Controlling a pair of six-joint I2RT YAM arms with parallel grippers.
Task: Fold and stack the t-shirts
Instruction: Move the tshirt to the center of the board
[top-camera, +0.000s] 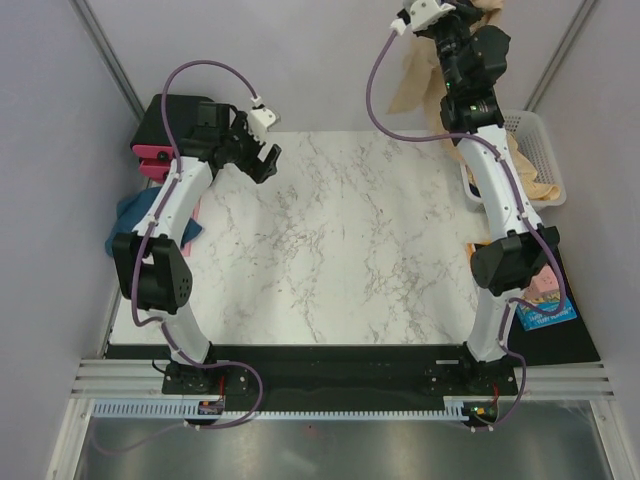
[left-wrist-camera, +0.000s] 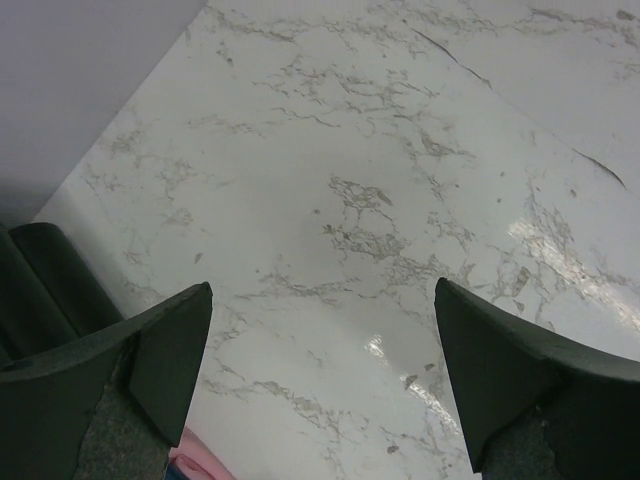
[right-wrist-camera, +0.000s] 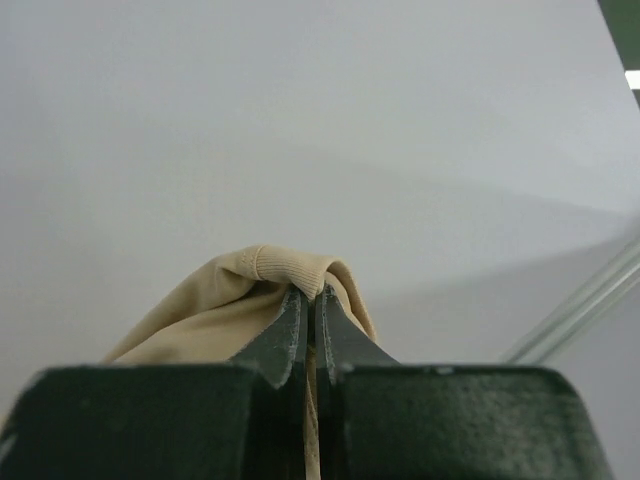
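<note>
The left arm is bent sharply at the elbow and reaches forward, with the wrist tilted downwards. The left gripper has its jaws wide apart, one dark finger on each side of the gap. The right arm rises from its base and stretches far forward and high, with the wrist at its upper end. The right gripper is pressed together so that its two fingers touch, and just at their tips they pinch the ribbed edge of a tan t-shirt, which drapes down on both sides of the fingers.
</note>
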